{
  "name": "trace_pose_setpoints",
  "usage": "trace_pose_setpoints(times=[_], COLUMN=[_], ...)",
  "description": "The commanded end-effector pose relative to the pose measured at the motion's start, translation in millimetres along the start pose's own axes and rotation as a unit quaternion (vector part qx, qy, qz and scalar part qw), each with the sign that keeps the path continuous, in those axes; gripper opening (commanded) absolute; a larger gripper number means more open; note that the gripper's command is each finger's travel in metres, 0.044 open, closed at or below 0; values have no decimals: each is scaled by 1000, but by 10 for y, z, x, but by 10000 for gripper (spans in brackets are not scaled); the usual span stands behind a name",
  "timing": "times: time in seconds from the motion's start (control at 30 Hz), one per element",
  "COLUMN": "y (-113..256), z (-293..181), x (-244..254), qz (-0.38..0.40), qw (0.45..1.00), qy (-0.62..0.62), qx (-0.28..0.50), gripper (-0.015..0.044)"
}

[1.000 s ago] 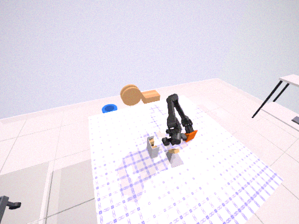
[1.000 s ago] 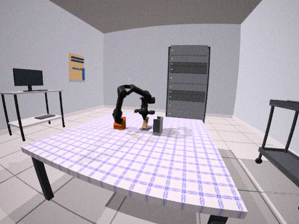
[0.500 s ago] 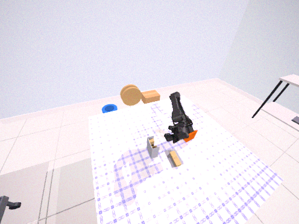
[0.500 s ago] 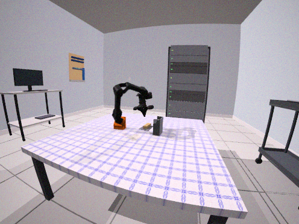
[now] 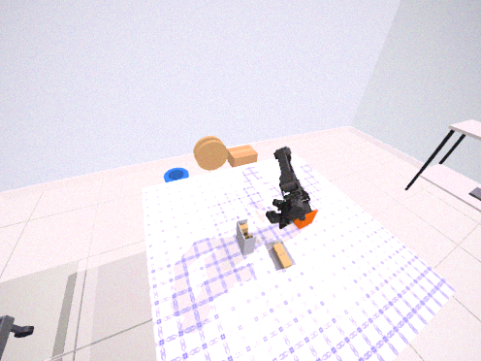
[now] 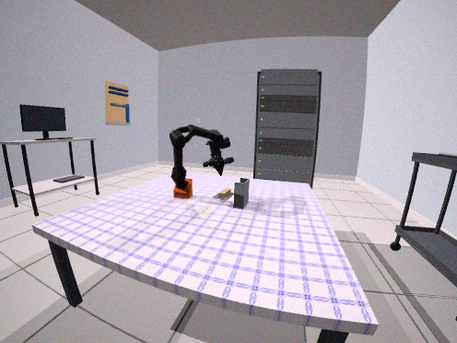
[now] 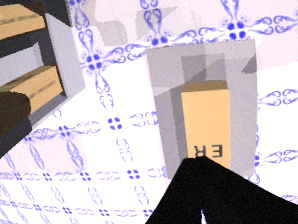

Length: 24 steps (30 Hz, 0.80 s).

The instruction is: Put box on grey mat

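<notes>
With gripper [image 5: 282, 225] [image 6: 221, 173] [image 7: 194, 167] clenched on nothing, rise gently from ER box [image 5: 282, 255] [image 6: 224, 193] [image 7: 207, 120], print upward on grey mat [image 5: 273, 257] [image 6: 222, 197] [image 7: 245, 100]; avoid bin [image 5: 246, 244] [image 6: 240, 195] [image 7: 70, 60], left in top view.

In the wrist view, black gripper fingers hide the tan ER-marked box's [image 7: 207, 120] lower end; the grey open-topped bin [image 7: 67, 55] is cut off at left.
</notes>
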<state>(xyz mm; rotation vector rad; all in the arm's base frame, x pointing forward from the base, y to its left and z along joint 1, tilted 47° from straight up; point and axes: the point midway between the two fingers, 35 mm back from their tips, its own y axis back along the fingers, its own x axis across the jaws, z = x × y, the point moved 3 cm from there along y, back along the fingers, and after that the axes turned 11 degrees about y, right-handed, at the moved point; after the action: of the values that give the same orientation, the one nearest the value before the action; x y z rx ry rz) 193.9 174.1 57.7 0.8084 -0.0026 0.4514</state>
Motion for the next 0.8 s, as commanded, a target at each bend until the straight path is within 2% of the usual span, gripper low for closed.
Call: trace_pose_setpoints(times=[0.0,0.27,0.77], y=[0,0,444], z=[-4,-4,-46], x=[0,0,143], qz=[-1,-1,0], qw=[1000,1000,1000], qy=[1,1,2], qx=[0,0,3], gripper=[0,0,394])
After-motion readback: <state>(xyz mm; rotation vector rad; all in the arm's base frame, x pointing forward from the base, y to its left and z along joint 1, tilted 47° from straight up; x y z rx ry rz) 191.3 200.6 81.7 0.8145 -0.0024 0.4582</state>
